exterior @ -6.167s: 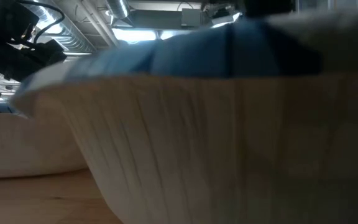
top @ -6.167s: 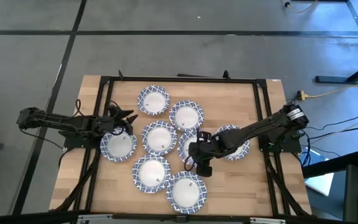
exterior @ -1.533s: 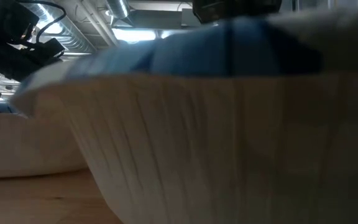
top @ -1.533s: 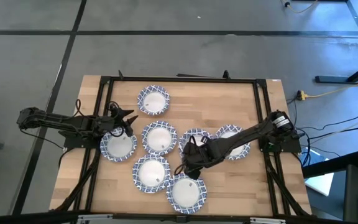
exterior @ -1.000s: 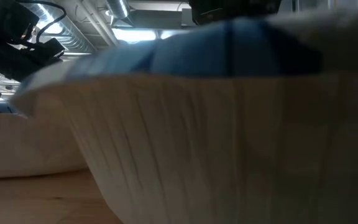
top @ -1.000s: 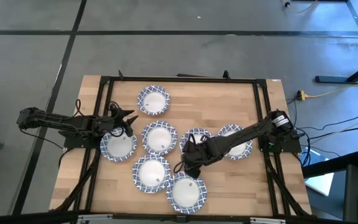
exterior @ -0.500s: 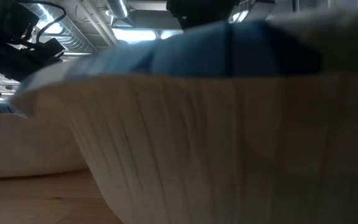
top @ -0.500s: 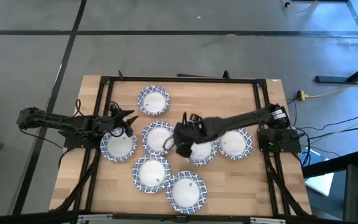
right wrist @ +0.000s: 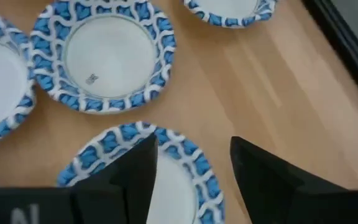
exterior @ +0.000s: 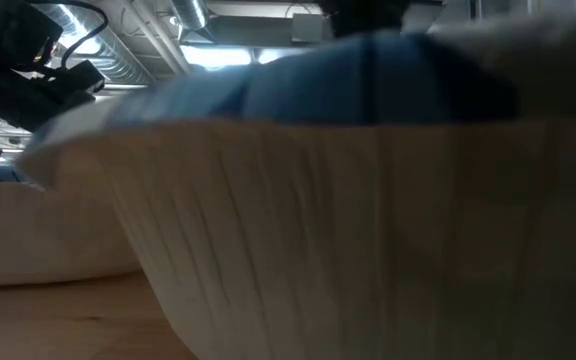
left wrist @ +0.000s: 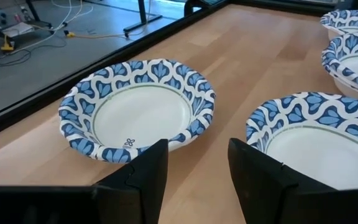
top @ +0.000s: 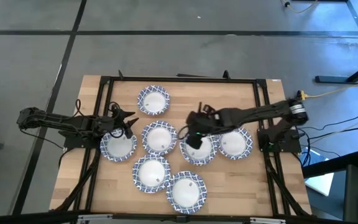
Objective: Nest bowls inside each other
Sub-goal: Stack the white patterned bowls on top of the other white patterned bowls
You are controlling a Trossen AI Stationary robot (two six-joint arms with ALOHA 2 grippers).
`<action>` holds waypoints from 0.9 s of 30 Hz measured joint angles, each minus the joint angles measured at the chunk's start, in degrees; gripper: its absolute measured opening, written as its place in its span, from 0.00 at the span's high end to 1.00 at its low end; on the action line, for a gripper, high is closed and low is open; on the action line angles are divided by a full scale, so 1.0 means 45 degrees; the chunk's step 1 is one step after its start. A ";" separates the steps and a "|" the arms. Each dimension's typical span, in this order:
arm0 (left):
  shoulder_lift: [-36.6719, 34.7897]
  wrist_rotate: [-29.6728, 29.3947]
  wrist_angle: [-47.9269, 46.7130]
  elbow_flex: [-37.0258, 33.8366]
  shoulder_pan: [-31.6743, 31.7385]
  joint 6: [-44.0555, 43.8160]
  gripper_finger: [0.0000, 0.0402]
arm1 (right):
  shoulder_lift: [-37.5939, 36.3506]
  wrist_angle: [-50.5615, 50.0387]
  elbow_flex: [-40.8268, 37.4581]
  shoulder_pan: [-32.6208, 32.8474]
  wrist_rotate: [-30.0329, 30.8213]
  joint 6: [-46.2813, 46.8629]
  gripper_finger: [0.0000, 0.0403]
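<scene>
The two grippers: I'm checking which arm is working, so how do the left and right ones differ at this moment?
The right gripper is out over the middle of the table, above a bowl in the cluster; the left gripper sits at the table's left edge, above the leftmost bowl. The right arm stretches far across the table; the left reaches only past the edge. Both have open, empty fingers.

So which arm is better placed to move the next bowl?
Probably right. The right gripper is open above the central bowl, with other bowls close by. The left gripper waits at the table's left edge over the leftmost bowl.
</scene>
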 joint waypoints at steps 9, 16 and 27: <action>0.0000 -0.0088 0.0000 0.0000 0.0000 0.0079 0.59 | -0.3204 0.0519 -0.4286 0.2371 -0.0580 0.4041 0.49; -0.0002 -0.0101 0.0000 0.0000 0.0000 0.0087 0.59 | -0.3962 -0.0426 -0.5921 0.4722 -0.1088 0.8659 0.49; 0.0000 -0.0202 0.0000 0.0000 0.0000 0.0092 0.59 | -0.3921 -0.0478 -0.7441 0.5647 -0.2126 1.0912 0.49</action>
